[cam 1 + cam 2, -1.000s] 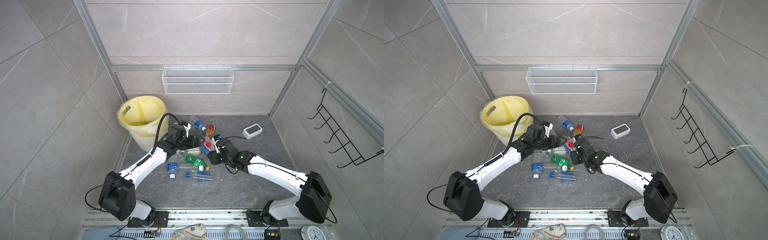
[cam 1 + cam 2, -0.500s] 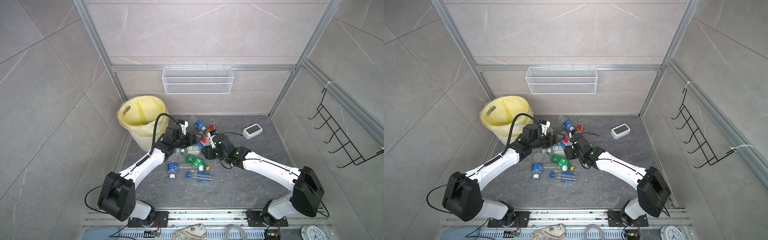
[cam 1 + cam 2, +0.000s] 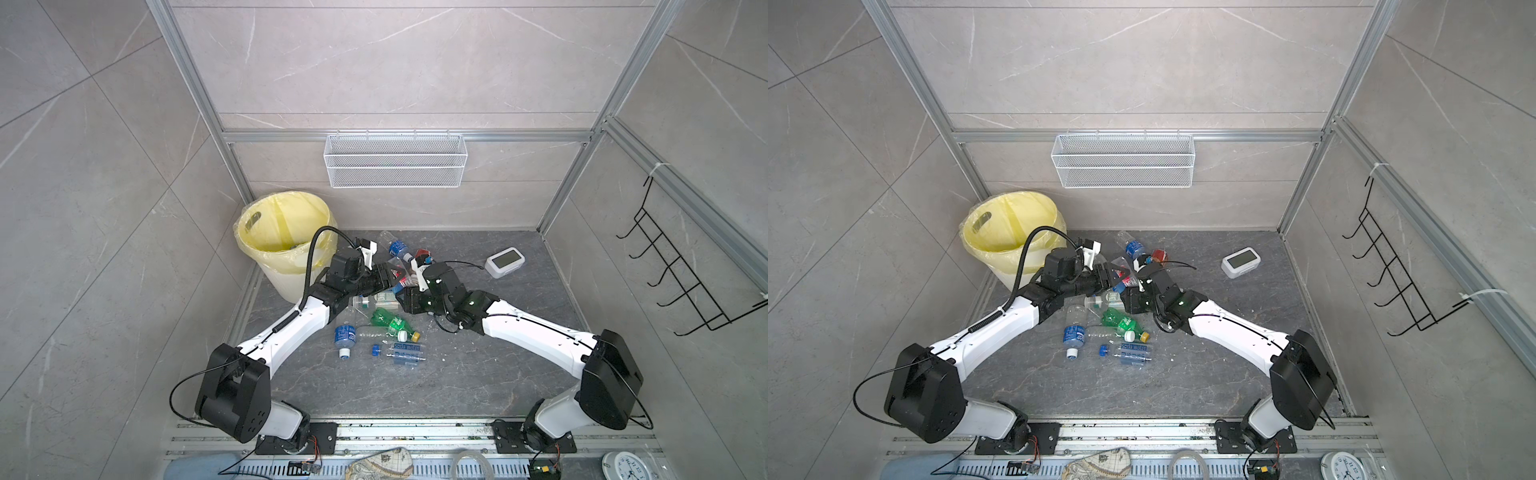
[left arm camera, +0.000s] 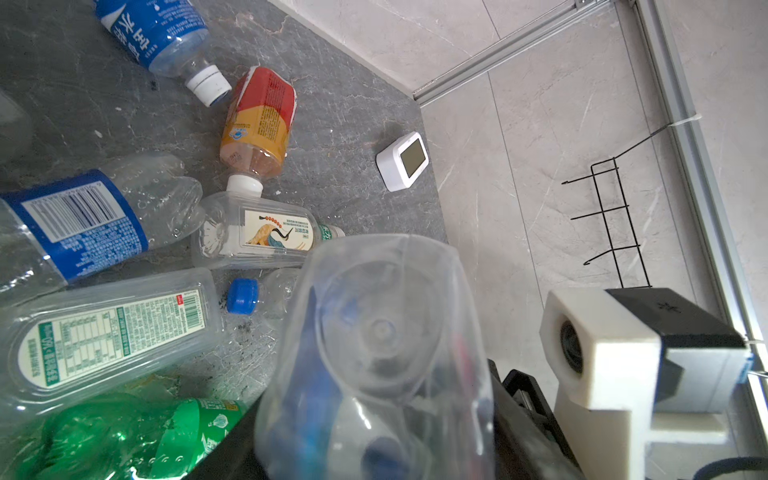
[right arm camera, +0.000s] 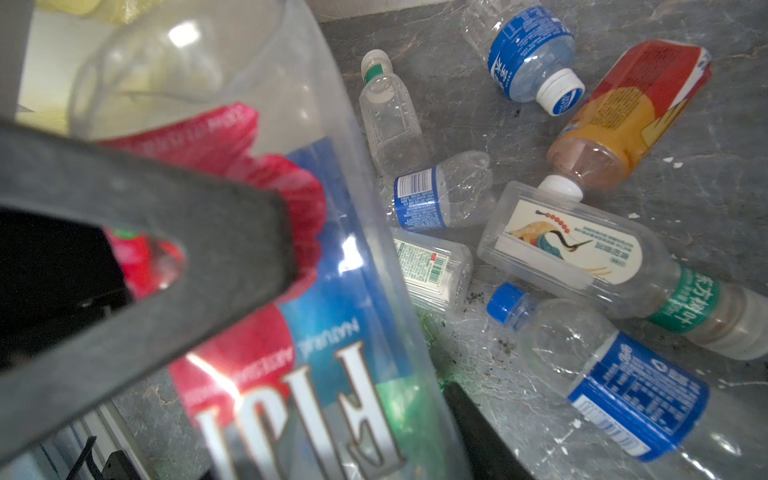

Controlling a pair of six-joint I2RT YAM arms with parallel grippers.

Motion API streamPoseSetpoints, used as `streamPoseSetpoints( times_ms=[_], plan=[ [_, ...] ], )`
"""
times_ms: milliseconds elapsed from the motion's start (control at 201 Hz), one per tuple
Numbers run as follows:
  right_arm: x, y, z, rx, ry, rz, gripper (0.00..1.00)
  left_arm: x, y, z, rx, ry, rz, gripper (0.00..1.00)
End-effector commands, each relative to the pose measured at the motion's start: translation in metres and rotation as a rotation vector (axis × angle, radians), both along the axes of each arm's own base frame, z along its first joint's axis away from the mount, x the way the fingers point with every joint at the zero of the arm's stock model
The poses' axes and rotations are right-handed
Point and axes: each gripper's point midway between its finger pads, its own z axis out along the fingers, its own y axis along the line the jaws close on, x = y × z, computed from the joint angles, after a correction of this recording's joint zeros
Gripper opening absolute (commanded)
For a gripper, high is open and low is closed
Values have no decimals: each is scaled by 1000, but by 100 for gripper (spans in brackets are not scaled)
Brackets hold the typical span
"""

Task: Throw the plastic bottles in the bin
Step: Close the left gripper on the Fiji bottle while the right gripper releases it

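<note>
Top views: the bin [image 3: 282,278] sits far left, other bottles [image 3: 388,322] strewn mid-table. The left claw [image 3: 388,277] brackets the bottle [image 4: 382,340]; whether it grips, I cannot tell. The right claw [image 5: 316,328] pinches that bottle and should let go only once the left holds firmly.

2 arms [image 3: 540,336]: white links, black joints, black cables [image 3: 309,266].

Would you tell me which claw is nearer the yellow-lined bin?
Left. The left claw sits right of the bin in both top views; the right claw, holding a bottle, lies beyond it, farther away.
</note>
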Motion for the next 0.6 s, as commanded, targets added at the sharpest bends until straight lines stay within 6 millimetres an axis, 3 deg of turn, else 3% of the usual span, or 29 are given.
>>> streamPoseSetpoints(
  times_ms=[0, 144, 333, 592],
  plan=[
    [-3, 13, 16, 68, -29, 42, 50, 0, 0, 14, -18, -52, -13, 58],
    [-5, 11, 11, 50, -26, 45, 56, 0, 2, 16, -5, -69, -4, 52],
    [-9, 8, 9, 47, -26, 53, 73, 1, 9, 18, 28, -95, 21, 49],
    [-17, -1, 15, 50, -61, 61, 84, 7, 37, 33, 124, -191, 112, 49]
  ],
)
